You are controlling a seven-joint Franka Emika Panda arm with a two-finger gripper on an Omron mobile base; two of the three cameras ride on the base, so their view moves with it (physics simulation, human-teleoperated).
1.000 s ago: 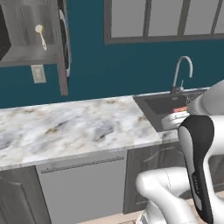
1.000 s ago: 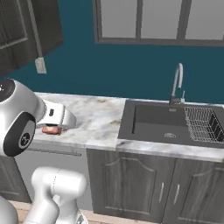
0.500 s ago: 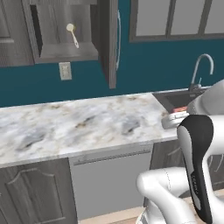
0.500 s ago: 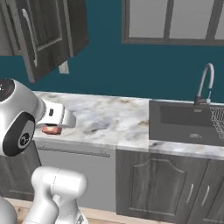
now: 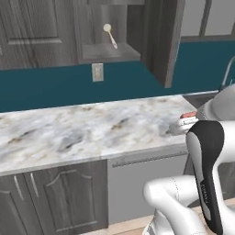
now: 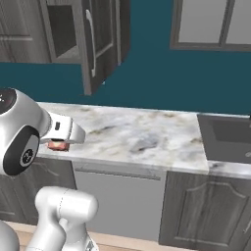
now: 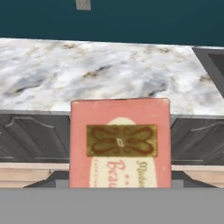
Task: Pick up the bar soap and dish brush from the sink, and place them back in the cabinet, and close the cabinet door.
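Had the bar soap (image 7: 120, 144) pinched in the gripper (image 5: 182, 125), jaws closed on its sides, held in the air just off the front edge of the marble counter (image 7: 109, 72). Not in the sink (image 6: 228, 136) any more, not in the cabinet (image 5: 108, 52) yet.

Looked like the carry step: soap in hand, shelf to reach. To do it well: keep the squeeze steady, lift well above the counter before heading in, and come at the opening from the front rather than across the cabinet door (image 5: 166, 41), hanging wide open to the right of the shelf in the left base view. Then set down on a bare bit of shelf beside the dish brush (image 5: 110, 35), already up there near the back, and let go only once down flat. Worth remembering how slippery a smooth little block can be in a two-finger pinch.

Orientation, going by the hand view: broad printed face turned up at the camera, long axis running roughly up and down the view. Short side spanned by the jaws. Seemed roughly level in the right base view, but too small there to swear by.

Door to be shut last, by the silver handle (image 6: 89, 37).
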